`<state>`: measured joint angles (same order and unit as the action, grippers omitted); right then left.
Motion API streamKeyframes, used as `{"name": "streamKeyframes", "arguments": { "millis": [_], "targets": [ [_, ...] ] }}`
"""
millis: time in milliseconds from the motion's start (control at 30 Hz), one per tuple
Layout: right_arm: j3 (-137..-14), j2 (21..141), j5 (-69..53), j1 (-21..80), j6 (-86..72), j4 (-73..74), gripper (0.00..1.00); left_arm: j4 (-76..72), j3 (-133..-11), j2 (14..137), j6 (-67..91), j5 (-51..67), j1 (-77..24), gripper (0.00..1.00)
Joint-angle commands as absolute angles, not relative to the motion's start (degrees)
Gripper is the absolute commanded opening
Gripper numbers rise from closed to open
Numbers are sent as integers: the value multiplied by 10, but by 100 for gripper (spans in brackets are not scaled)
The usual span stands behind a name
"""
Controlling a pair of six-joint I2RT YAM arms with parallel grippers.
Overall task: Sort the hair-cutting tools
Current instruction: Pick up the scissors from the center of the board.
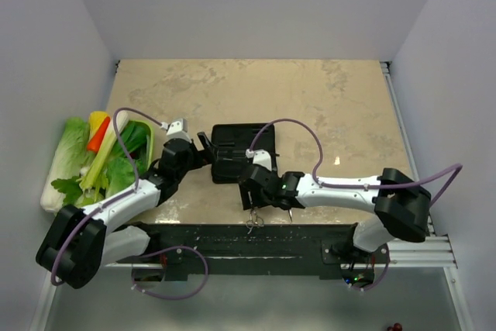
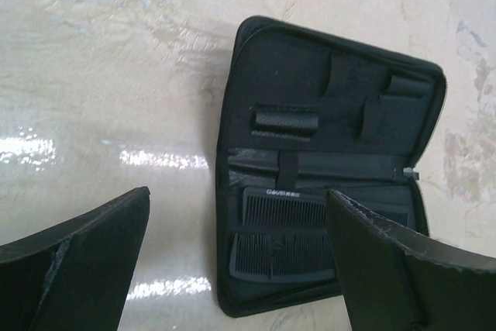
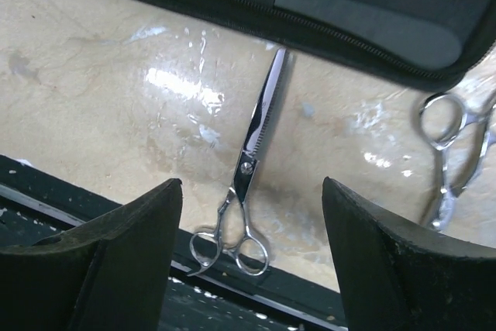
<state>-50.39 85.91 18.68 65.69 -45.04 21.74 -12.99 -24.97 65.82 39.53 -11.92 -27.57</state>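
A black fabric case [image 1: 242, 151] lies open on the table's middle. In the left wrist view two black combs, one [image 2: 285, 208] above the other [image 2: 280, 256], sit in the case's [image 2: 333, 106] lower half. My left gripper [image 2: 239, 269] is open and empty, hovering at the case's left edge [image 1: 206, 151]. One silver scissors [image 3: 249, 162] lies closed on the table just below the case [image 3: 325, 13], its ring handles over the black front rail. A second scissors [image 3: 448, 156] lies to its right. My right gripper [image 3: 252, 257] is open and empty above the first scissors [image 1: 253, 221].
A lime green tray [image 1: 48, 201] of toy vegetables stands at the left wall. A black rail [image 1: 232, 239] runs along the near table edge. White walls close in the left, right and back. The far half of the table holds nothing.
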Motion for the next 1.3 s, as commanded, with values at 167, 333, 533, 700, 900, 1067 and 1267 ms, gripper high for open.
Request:
{"name": "streamKeyframes", "arguments": {
  "millis": [167, 333, 533, 700, 900, 1067, 1267],
  "targets": [
    [-518, 929, 232, 728, -554, 196, 70, -123, -230, 603, 393, -110, -279, 100],
    [-514, 948, 235, 735, -576, 203, 60, -127, -223, 591, 388, -105, -279, 100],
    [-488, 926, 235, 742, -595, 214, 54, -124, -215, 584, 387, -106, -279, 100],
    [-469, 916, 240, 751, -613, 228, 55, -125, -214, 582, 388, -103, -279, 100],
    [-471, 925, 259, 776, -634, 257, 56, -130, -212, 582, 389, -102, -279, 99],
    [-494, 954, 280, 793, -648, 290, 54, -133, -210, 583, 389, -101, -279, 99],
    [-509, 978, 287, 795, -658, 297, 51, -131, -209, 580, 385, -101, -279, 99]
  ]
}}
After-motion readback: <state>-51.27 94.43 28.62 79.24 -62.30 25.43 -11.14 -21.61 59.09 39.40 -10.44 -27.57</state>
